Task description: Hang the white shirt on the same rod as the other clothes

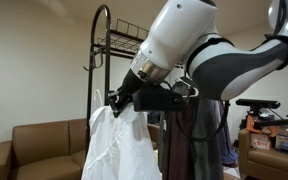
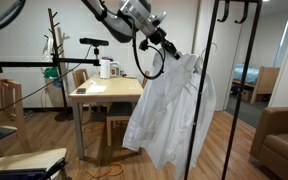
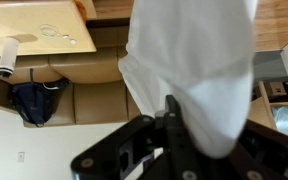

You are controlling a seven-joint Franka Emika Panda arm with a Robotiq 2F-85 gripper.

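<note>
My gripper (image 1: 117, 100) is shut on the top of the white shirt (image 1: 119, 148), which hangs free below it. In an exterior view the gripper (image 2: 170, 48) holds the shirt (image 2: 174, 105) just beside the black rack's uprights (image 2: 216, 80). The wrist view shows a black finger (image 3: 170, 122) against the white cloth (image 3: 194, 65). The other clothes (image 1: 196, 140), dark garments, hang behind my arm. The rack (image 1: 98, 45) has a wire-grid top shelf (image 1: 126, 30). Its rod is mostly hidden by my arm.
A brown sofa (image 1: 34, 148) stands behind the rack, and also shows in the wrist view (image 3: 84, 85). A wooden table (image 2: 104, 92) with a jug and papers, a coat stand (image 2: 54, 40) and a chair are across the room. A blue bag (image 3: 32, 102) lies on the sofa.
</note>
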